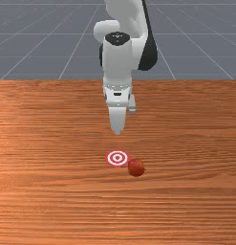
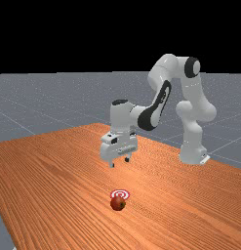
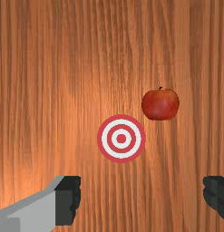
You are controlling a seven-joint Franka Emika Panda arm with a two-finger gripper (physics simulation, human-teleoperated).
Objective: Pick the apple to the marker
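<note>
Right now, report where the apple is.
The apple is on the table, in the front view just right of the ringed marker and slightly nearer the camera.

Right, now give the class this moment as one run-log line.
tool: open, raised, empty | red apple: on table, beside bullseye marker, not on it | grasp: not yet made

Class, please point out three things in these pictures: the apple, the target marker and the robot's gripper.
Apple (image 3: 160, 104): wrist view, the middle of its red skin.
Marker (image 1: 117, 158): front view, the centre of its rings.
Gripper (image 2: 119, 162): far view, midway between its open fingertips.
</note>
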